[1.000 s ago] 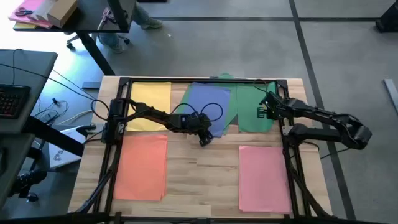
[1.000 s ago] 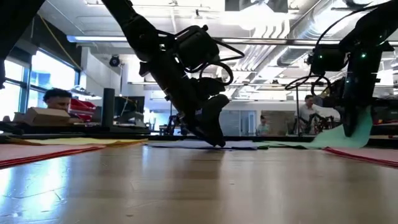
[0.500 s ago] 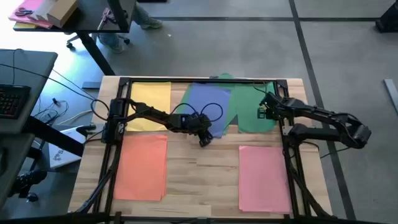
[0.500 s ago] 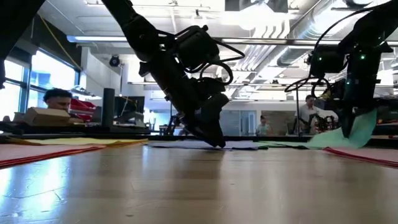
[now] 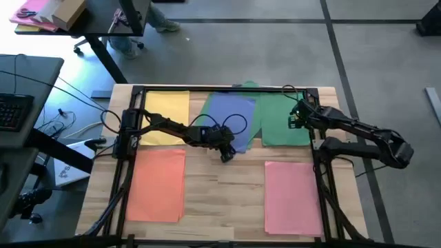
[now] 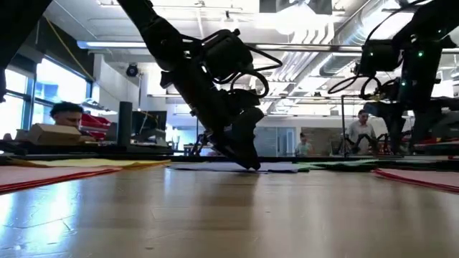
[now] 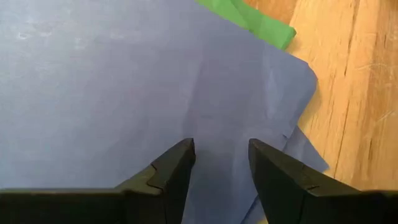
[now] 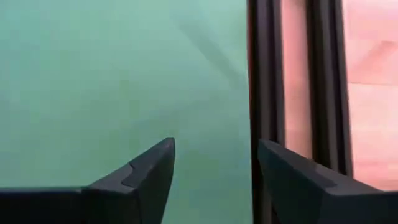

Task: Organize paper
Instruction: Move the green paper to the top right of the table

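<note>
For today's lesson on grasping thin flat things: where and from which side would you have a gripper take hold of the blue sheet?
Grip the blue sheet at its near right corner, probably coming in low from the bare wood beside it. The left wrist view shows that corner creased, with loose edges fanned out below it, so a finger could slip under. Elsewhere the sheet lies flat, and green paper borders it.

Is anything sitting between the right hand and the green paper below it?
Nothing visible. The right hand is open directly over the green paper, with only bare sheet between its fingers.
</note>
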